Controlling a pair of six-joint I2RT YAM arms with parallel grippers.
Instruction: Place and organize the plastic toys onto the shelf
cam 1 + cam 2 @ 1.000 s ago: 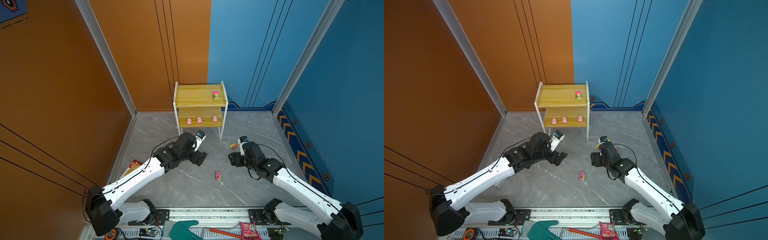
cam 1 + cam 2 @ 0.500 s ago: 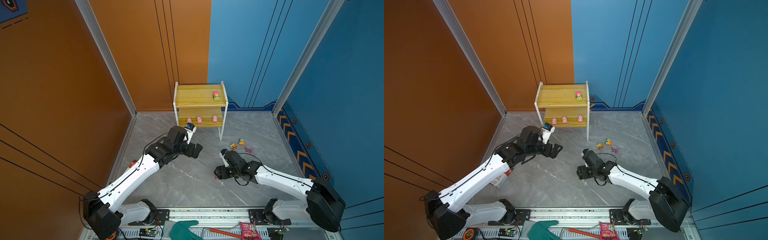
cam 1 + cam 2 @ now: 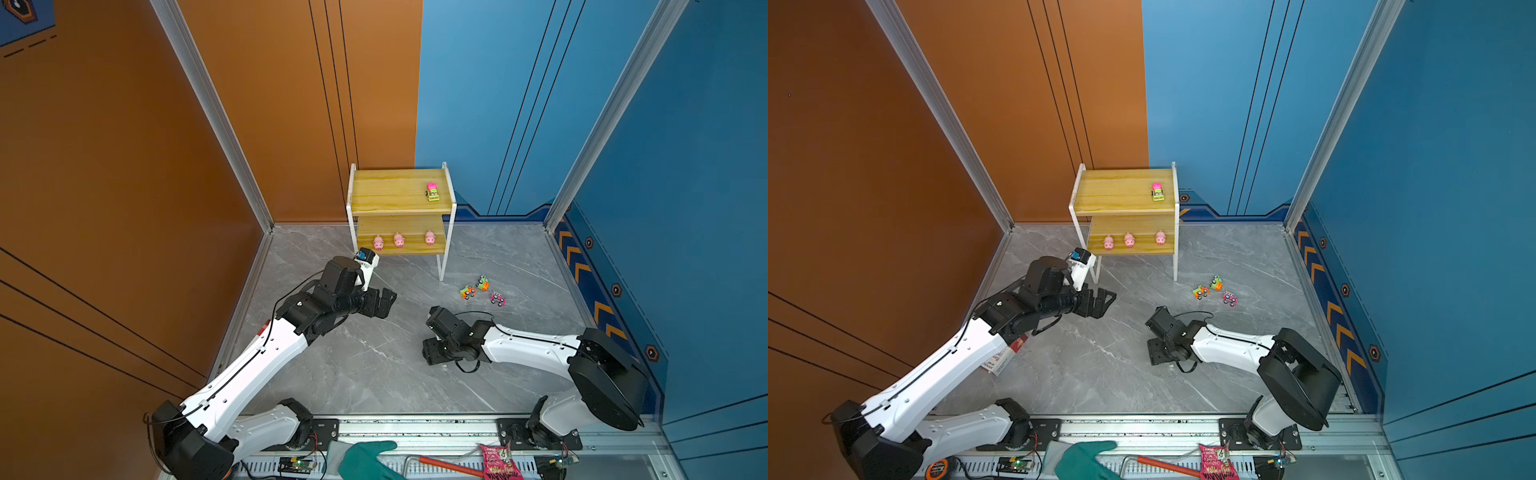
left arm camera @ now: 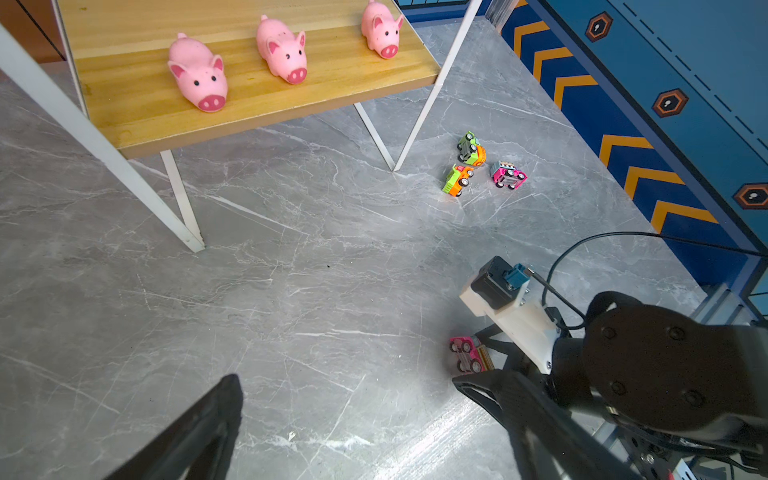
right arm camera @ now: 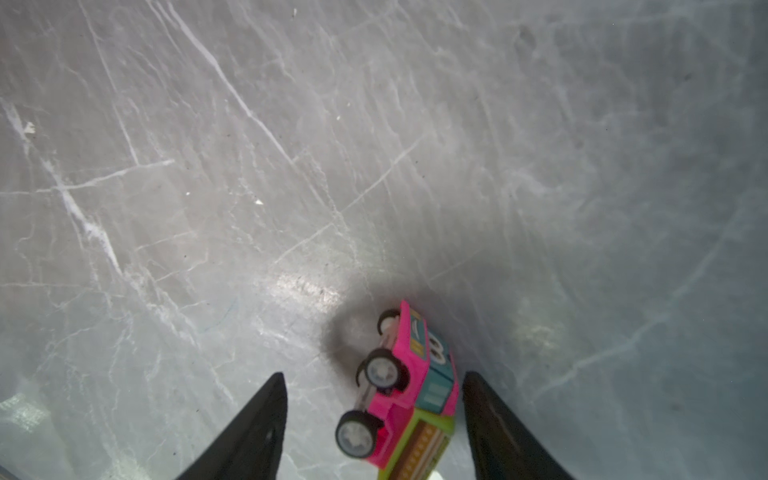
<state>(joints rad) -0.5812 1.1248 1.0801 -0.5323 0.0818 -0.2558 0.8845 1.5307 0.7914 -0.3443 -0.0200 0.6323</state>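
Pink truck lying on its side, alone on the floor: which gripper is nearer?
Right. The right gripper straddles the pink truck, a finger on either side, not yet clamped. The left gripper hangs open well apart from it, near the shelf.

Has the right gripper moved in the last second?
Yes. The right gripper moved away from the shelf, toward the lone pink truck.

We stretch our left arm (image 3: 249, 361) out long from its base. Our left hand (image 3: 384, 300) points forward, and its 2 fingers (image 4: 208, 424) are spread wide. Our right arm (image 3: 528, 347) is folded low, with the elbow back and the wrist reaching toward the middle. Our right hand (image 3: 434, 352) points down, close to the tabletop (image 3: 374, 374). Its 2 fingers (image 5: 257, 428) are partly apart.
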